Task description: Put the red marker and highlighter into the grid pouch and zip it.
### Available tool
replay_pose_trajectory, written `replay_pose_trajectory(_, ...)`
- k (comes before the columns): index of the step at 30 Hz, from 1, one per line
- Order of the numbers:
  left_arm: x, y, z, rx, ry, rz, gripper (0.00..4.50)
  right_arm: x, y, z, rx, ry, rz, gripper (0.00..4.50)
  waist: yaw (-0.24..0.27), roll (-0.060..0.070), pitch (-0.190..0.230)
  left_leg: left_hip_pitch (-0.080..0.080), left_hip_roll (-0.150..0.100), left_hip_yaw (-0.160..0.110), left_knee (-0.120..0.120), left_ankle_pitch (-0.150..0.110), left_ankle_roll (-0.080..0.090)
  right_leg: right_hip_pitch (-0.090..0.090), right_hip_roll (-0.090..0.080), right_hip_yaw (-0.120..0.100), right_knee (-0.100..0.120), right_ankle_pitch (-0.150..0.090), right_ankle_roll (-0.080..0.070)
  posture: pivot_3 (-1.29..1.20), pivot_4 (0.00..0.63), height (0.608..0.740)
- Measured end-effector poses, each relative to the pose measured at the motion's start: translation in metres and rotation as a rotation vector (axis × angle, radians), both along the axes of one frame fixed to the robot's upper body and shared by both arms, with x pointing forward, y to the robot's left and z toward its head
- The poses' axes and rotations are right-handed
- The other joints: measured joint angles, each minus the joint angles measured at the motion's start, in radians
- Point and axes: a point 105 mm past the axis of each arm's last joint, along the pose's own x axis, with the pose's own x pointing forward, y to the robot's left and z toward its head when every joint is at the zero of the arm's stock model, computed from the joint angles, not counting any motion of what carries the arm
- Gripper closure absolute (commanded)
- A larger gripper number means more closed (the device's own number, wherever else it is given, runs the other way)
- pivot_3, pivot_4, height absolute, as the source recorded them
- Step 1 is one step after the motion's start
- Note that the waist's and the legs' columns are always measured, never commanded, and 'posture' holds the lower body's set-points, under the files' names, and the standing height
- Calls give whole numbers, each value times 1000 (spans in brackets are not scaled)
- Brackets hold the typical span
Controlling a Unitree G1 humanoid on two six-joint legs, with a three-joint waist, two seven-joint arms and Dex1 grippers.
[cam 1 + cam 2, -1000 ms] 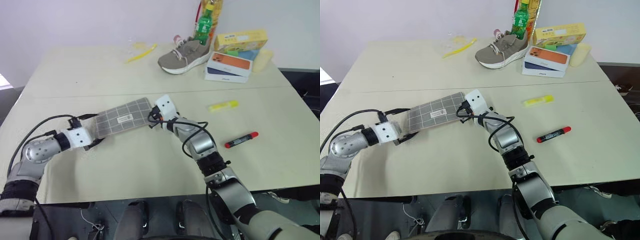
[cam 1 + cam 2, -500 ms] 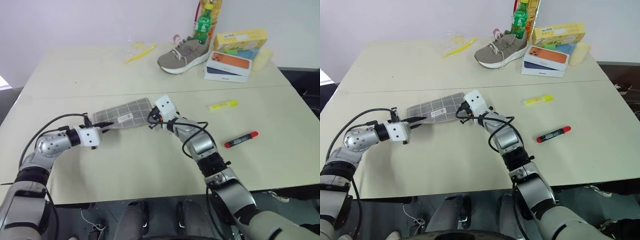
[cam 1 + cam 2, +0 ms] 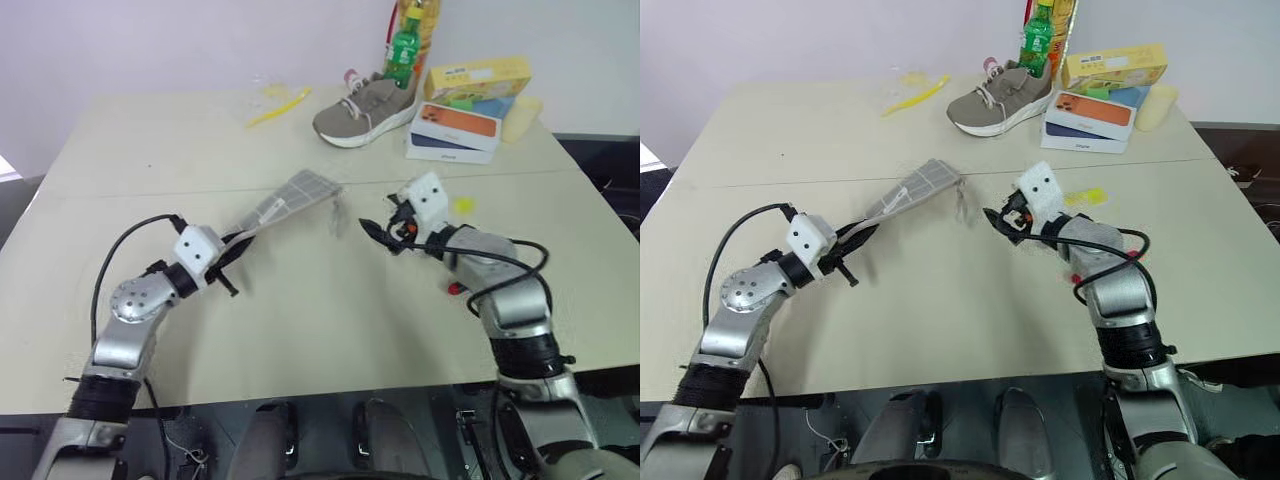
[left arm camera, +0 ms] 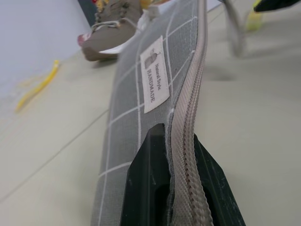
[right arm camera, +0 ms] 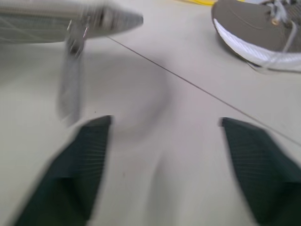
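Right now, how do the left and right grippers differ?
The left gripper is shut on the grey white-gridded fabric pouch, holding it off the table; the right gripper is open and empty, apart from the pouch. Both are black two-fingered grippers above the beige table.

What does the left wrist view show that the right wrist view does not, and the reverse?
Left wrist view alone: the left gripper shut on the grid pouch at its zipper edge, the pouch's white label, and a yellow stick on the table. Right wrist view alone: both fingers of the right gripper, wide apart, empty. Both: the pouch's far end with its dangling pull, and the grey shoe.
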Motion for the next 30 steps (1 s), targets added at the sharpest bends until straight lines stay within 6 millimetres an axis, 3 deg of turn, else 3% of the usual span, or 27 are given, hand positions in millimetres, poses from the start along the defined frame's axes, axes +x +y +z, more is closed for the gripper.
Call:
replay_pose_trajectory(4, -3, -7, 0, -25, 21, -3, 4500, -8, 8, 2, 26, 16, 30, 31, 4, 0, 0, 0, 0, 0, 0, 0, 0, 0, 0, 0, 0, 0, 0, 0, 150, 740)
replay_pose_trajectory(11, -2, -15, 1, -36, 24, -20, 4500, 2, 35, 4, 150, 45, -58, 31, 6, 0, 0, 0, -1, 0, 1, 0, 0, 0, -1, 0, 0, 0, 0, 0, 150, 740)
replay_pose_trajectory(14, -2, -17, 0, -31, 25, -24, 4500, 7, 36, 8, 188, 40, -95, 797, 6, 0, 0, 0, -1, 0, 0, 0, 0, 1, -1, 0, 0, 0, 0, 0, 150, 740)
replay_pose_trajectory(21, -3, -20, -2, -16, 20, -35, 4500, 9, 32, 4, 195, 63, -121, 4337, 3, 0, 0, 0, -1, 0, 0, 0, 0, 0, 0, 0, 0, 0, 0, 0, 150, 740)
replay_pose_trajectory(30, 1, -39, -11, 81, -24, -34, 4500, 3, 37, -11, 21, 103, -84, 4425, 6, 0, 0, 0, -2, 0, 0, 0, 1, 0, 0, 0, 0, 0, 0, 0, 150, 740)
